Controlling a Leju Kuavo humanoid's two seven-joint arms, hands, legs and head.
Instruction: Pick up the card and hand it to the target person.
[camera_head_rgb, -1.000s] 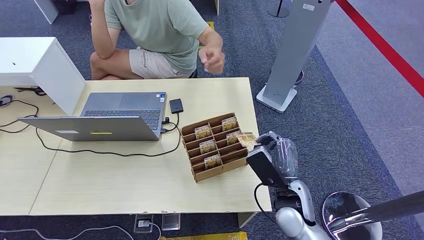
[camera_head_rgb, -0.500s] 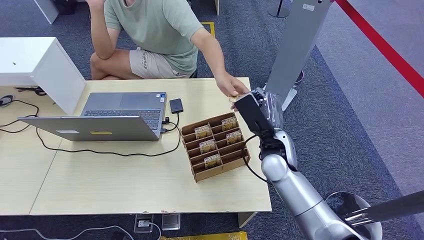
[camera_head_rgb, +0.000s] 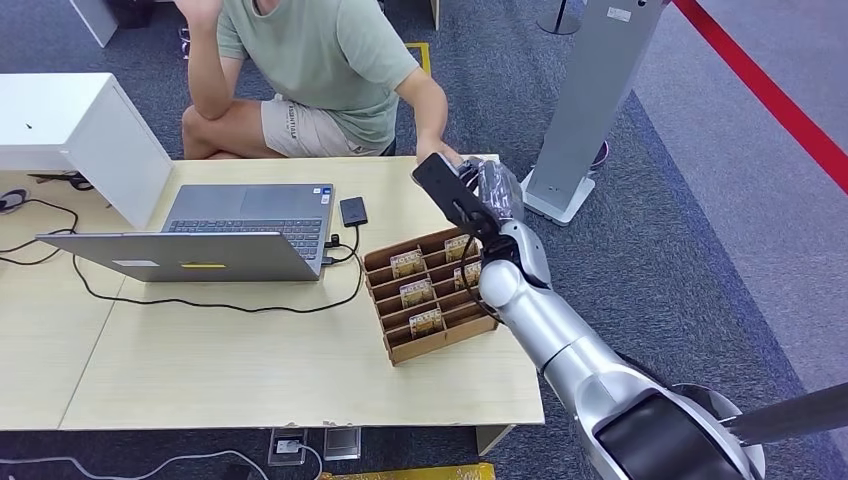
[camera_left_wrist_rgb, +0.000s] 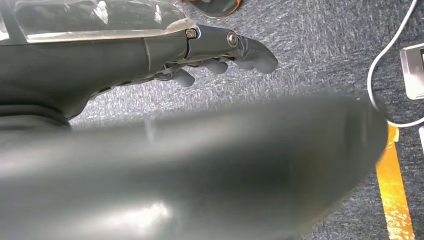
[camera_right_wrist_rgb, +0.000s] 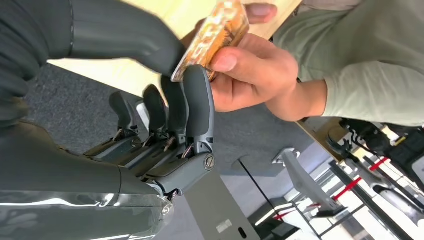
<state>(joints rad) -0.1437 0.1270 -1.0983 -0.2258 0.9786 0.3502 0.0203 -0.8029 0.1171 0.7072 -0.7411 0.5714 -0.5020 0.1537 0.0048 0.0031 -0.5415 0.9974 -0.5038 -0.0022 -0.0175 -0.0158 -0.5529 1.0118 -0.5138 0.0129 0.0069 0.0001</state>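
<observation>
Right arm reaches up and forward over the table (camera_head_rgb: 250, 370), past the card rack (camera_head_rgb: 432, 290), to the far edge where the person (camera_head_rgb: 320, 70) sits. Right hand (camera_right_wrist_rgb: 165, 115) is raised, its dark fingers (camera_right_wrist_rgb: 197, 107) lying side by side and curled upward, thick thumb (camera_right_wrist_rgb: 125, 35) opposite; the card (camera_right_wrist_rgb: 212, 37) sits pinched between the thumb and the nearest finger. The person's hand (camera_right_wrist_rgb: 255, 75) grips the same card from the other side, thumb and fingertip on it (both hands have it at once). Card is orange-brown with a busy printed face, seen nearly edge-on and tilted, so the print cannot be read. In the head view the wrist camera block hides the card, and the person's forearm comes down to meet the right hand (camera_head_rgb: 490, 190) just beyond the rack. Left hand (camera_left_wrist_rgb: 220, 55) hangs over grey carpet, fingers loosely curled, holding nothing. Several like cards stand in the rack's slots.
</observation>
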